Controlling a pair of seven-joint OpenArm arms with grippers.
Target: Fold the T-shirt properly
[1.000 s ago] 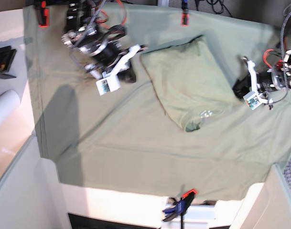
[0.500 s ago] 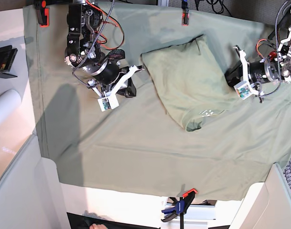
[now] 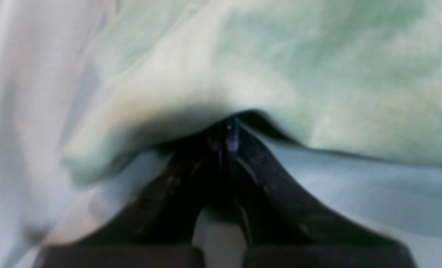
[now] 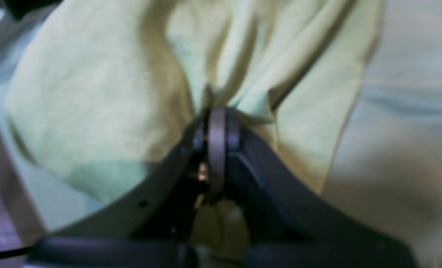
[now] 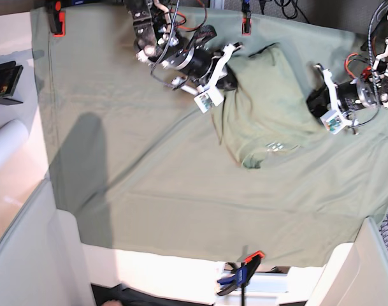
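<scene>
I see right claw (image 5: 229, 80) pinching the T-shirt (image 5: 265, 111) at its far-left corner, left claw (image 5: 313, 105) clamped on its opposite edge, fabric bunched, cloth-covered bench (image 5: 149, 191) beneath.

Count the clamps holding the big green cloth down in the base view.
3 visible: a red clamp at the far left corner, another clamp on the far edge, and a blue-and-orange clamp on the near edge. More may be hidden behind the arms or out of frame.

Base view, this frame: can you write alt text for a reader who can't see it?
A folded pale green T-shirt lies on a larger green cloth clamped over a table, with a robot hand at each side of it. The right hand is at the shirt's upper-left edge and the left hand at its right edge.
</scene>
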